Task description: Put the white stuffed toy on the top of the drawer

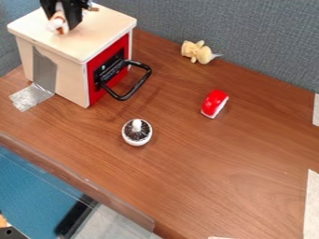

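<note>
On the brown table (193, 172), the wooden drawer box (70, 77) sits between ten and eleven o'clock. Over its top, toward eleven, the black gripper (61, 20) has its fingers closed on the white stuffed toy (58, 25) (whether it touches the wood, I can't tell). This looks like the placing step: settle it, open, then lift away.
</note>
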